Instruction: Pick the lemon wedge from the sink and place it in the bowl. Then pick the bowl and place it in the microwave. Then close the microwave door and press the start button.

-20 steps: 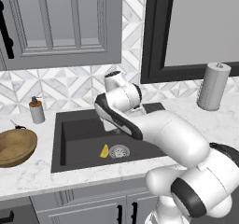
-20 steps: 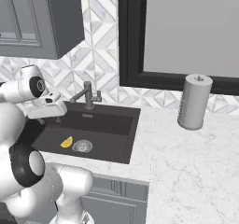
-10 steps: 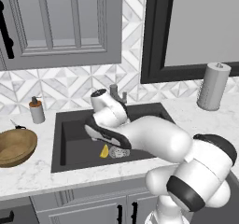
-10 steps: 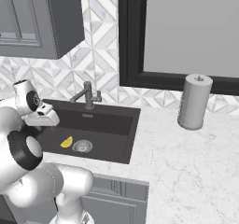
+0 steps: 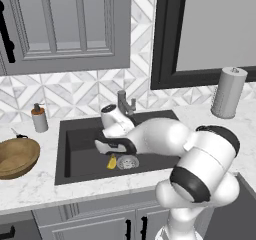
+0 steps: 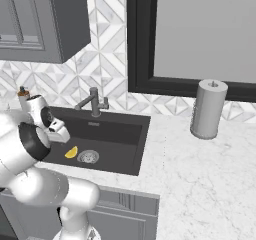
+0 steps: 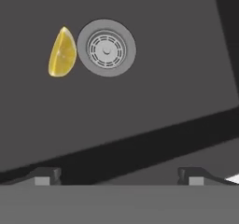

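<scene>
Lemon wedge point(image 7: 62, 53) lies on the sink point(image 5: 80, 154) floor just beside the round drain point(image 7: 106, 47). Gripper point(image 7: 118, 175) hangs above, jaws wide apart, holding nothing.

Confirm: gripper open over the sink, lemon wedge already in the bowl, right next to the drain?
Not quite. The lemon wedge lies on the floor of the sink beside the drain, as the hand view shows; the bowl sits on the counter. The gripper is open over the sink.
</scene>
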